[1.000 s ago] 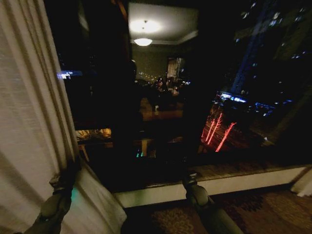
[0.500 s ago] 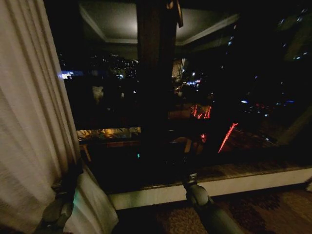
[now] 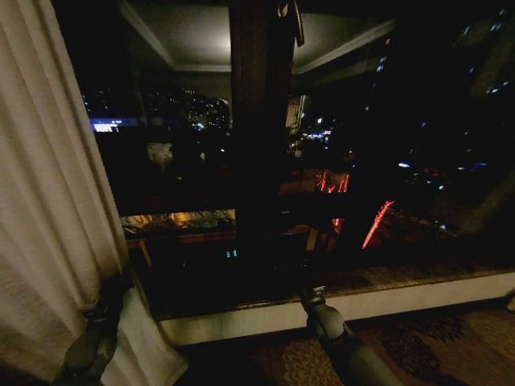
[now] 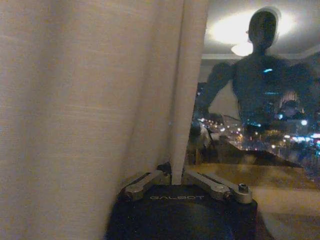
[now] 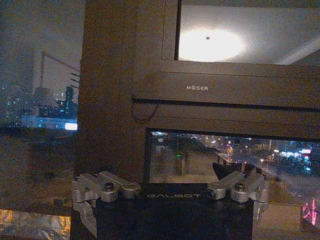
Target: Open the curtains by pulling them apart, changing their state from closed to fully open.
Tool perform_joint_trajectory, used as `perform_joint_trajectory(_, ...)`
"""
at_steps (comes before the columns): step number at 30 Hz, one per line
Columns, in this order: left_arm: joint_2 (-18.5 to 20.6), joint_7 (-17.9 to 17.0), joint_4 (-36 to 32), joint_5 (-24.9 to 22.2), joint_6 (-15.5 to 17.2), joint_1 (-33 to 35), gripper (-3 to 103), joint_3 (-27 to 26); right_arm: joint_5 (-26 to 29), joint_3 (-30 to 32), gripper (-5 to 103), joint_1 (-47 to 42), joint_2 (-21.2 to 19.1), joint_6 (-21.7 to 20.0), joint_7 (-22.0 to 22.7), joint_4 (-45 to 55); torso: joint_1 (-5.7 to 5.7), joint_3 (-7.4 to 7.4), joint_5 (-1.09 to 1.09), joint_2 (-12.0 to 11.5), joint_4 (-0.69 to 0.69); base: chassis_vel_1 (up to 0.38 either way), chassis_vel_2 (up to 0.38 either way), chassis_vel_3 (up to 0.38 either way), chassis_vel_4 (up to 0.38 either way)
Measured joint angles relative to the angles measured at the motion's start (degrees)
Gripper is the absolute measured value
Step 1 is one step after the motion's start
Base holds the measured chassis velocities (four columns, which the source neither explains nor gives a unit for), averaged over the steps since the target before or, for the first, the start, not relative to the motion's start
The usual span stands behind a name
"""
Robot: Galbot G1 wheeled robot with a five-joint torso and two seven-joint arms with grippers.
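One panel of the curtains (image 3: 48, 209) hangs at the far left of the head view, pleats running vertically, its inner edge pinched low down by the left gripper (image 4: 176, 180), whose fingers are closed onto the fabric. Dark window glass (image 3: 185, 177) lies bare beyond that edge. Right gripper (image 5: 170, 192) faces the window frame (image 5: 125, 100), fingers spread apart, holding nothing.

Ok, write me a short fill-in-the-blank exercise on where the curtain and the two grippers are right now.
1. The left gripper has its jaws shut on the ____ of the curtain.
2. The curtain hangs on the robot's ____ side of the window.
3. The right gripper has its jaws ____.
4. The right gripper faces the dark window ____.

Missing words: edge; left; open; frame
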Motion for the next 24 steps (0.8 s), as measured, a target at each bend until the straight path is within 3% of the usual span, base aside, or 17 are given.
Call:
perform_joint_trajectory(14, -0.1, 0.1, -0.9, 0.1, -0.5, 1.3, 0, -0.8, 0.0, 0.0, 100, 0.0, 0.0, 0.0, 0.0, 0.0, -0.02, -0.01, -0.01, 0.0, -0.01, 0.023, 0.019, -0.017, -0.03)
perform_joint_trajectory(24, -0.4, 0.1, -1.6, 0.2, -0.8, 1.9, 0, -1.5, 0.0, 0.0, 100, 0.0, 0.0, 0.0, 0.0, 0.0, -0.03, -0.01, -0.01, 0.0, 0.01, 0.182, 0.197, -0.177, -0.188)
